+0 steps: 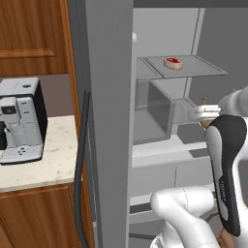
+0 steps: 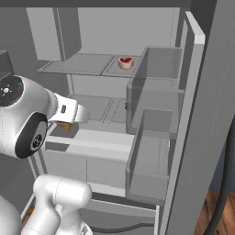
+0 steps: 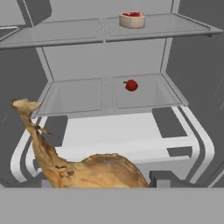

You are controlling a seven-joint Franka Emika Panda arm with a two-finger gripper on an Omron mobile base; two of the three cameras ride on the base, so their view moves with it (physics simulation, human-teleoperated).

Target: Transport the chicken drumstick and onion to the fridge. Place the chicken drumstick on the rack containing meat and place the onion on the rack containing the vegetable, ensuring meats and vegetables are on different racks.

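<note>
Fridge (image 2: 202, 92) doors stand open in front of me, pale inside, with translucent grey shelves and door bins. From the hand view I see the chicken drumstick (image 3: 83, 168) right at the near bottom of the picture, its thick golden-brown end low between my fingers and its thin bone end rising up to the left. One dark fingertip (image 3: 164, 177) shows just to the right of the meat; the other is hidden behind it, so the fingers look to be closed around the drumstick's thick end, standing fairly wide for it. In the left base view the white hand (image 1: 206, 115) reaches into the fridge at the height of the lower shelf, with a bit of brown showing under it. In the right base view the same hand (image 2: 69, 114) comes in from the left, with the brown drumstick (image 2: 65, 125) just below it, above the pale ledge in front of the lower shelf. On the upper shelf (image 3: 57, 33) sits a small piece of red meat on a pale base (image 3: 132, 19), to the right of the middle. On the lower shelf (image 3: 74, 96) lies a small round red vegetable (image 3: 131, 85), also to the right of the middle, well beyond the drumstick. Far to the left, outside the fridge, a grey coffee machine (image 1: 19, 121) stands on a pale table (image 1: 53, 164) under wooden cabinets (image 1: 31, 34).
</note>
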